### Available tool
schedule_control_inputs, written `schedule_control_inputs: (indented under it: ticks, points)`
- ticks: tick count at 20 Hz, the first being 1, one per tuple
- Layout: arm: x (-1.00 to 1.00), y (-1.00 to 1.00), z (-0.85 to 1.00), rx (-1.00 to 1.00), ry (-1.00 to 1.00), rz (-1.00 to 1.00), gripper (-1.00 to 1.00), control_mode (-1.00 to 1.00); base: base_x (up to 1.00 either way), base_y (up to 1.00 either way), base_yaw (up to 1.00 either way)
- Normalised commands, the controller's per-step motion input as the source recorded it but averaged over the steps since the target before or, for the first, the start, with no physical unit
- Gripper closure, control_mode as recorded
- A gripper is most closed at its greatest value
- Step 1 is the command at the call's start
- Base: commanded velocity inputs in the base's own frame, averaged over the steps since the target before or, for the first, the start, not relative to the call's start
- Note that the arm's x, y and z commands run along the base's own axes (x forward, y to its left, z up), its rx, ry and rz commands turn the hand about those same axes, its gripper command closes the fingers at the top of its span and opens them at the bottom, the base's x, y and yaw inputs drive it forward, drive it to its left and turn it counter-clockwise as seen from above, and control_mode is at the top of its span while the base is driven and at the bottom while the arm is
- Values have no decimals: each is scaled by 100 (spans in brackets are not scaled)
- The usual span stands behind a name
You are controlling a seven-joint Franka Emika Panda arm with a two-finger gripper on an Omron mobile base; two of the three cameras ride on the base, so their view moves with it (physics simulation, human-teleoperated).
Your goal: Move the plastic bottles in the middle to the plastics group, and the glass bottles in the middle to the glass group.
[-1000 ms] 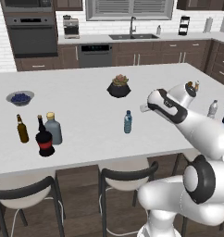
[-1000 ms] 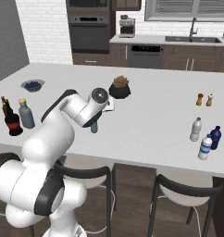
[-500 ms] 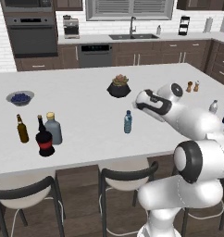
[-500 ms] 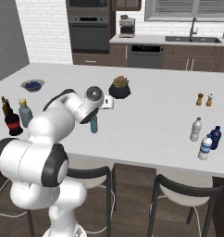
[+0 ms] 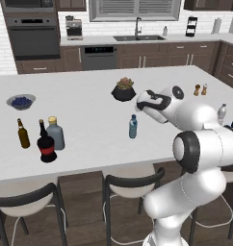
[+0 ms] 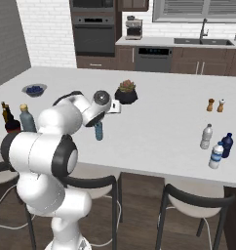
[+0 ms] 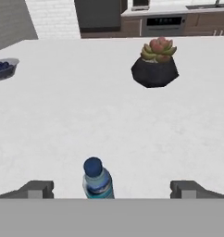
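A small blue-tinted plastic bottle [image 5: 133, 126] with a blue cap stands upright mid-counter, partly behind my arm in the right base view [image 6: 98, 132]. My gripper [image 5: 140, 106] hovers open just above and beside it, nothing held. In the hand view the bottle [image 7: 97, 180] rises between the two spread fingertips [image 7: 37, 189], a little left of centre. A clear labelled plastic bottle [image 6: 216, 155] stands by the clear pale-capped bottle [image 6: 206, 136] and dark blue container [image 6: 227, 145]. The black glass bottle [image 5: 46, 145] stands beside the brown bottle [image 5: 23, 133] and grey-blue flask [image 5: 55, 133].
A black pot with a succulent [image 5: 124, 90] sits just beyond the blue bottle. A bowl of blueberries [image 5: 21, 101] is at far left, salt and pepper shakers [image 5: 200, 90] at far right. Stools stand along the counter's front edge [image 5: 89, 166].
My arm has shifted a little, bringing the open hand closer to the blue bottle. The bottles have not moved.
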Motion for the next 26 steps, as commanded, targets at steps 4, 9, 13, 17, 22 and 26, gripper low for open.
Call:
schedule_control_inputs:
  ticks: [4, 9, 13, 17, 22, 26]
  points:
    - [5, 6, -27, 0, 0, 0, -100, -100, 0, 0, 0]
    - [0, 12, -31, 0, 0, 0, -100, -100, 0, 0, 0]
    - [5, 15, -4, 0, 0, 0, -100, -100, 0, 0, 0]
    - [23, 14, -4, 0, 0, 0, -100, -100, 0, 0, 0]
    - [15, 10, -8, 0, 0, 0, -100, -100, 0, 0, 0]
    - [10, 2, -27, 0, 0, 0, -100, -100, 0, 0, 0]
